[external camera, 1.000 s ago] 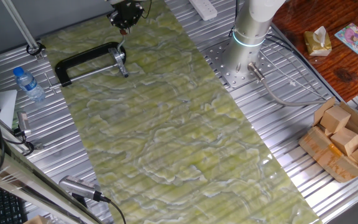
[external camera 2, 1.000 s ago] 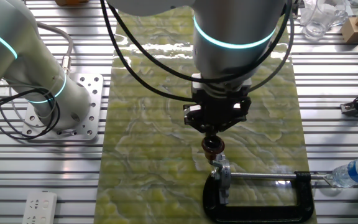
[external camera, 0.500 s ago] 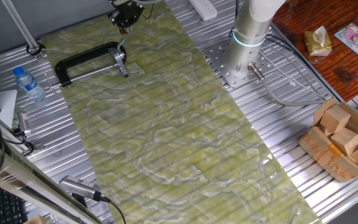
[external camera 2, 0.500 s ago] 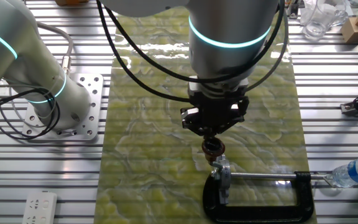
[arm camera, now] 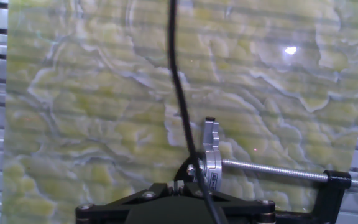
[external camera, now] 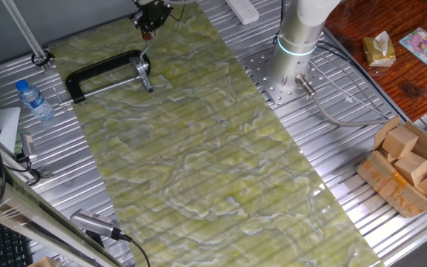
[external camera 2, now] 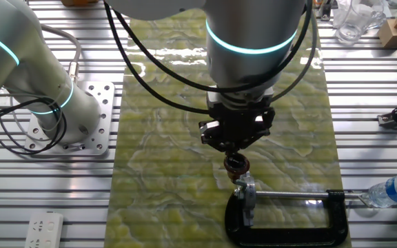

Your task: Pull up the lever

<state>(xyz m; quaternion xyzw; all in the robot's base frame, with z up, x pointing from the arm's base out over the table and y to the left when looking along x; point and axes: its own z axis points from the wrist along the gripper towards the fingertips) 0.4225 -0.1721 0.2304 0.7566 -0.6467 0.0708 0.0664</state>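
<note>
The lever [external camera 2: 236, 164] is a short metal stick with a red-brown tip, standing upright from the silver sliding jaw [external camera 2: 245, 194] of a black clamp [external camera 2: 288, 238]. My gripper [external camera 2: 233, 147] hangs just above the tip with a small gap, its fingers together and nothing between them. In one fixed view the gripper [external camera: 147, 28] is at the mat's far end over the thin lever [external camera: 146, 47]. In the hand view the fingers [arm camera: 174, 185] form a narrow slit at the bottom edge, and the silver jaw's dark end [arm camera: 189, 168] shows just past them.
The clamp's threaded rod [external camera 2: 288, 195] runs right toward a water bottle [external camera 2: 395, 187]. The green marbled mat [external camera: 199, 148] covers the table's middle. The arm's base [external camera: 291, 74] stands beside the mat, and wooden blocks [external camera: 410, 159] lie far off at the right edge.
My gripper has hardly moved and is still just above the lever's tip. The lever and the clamp have stayed where they were.
</note>
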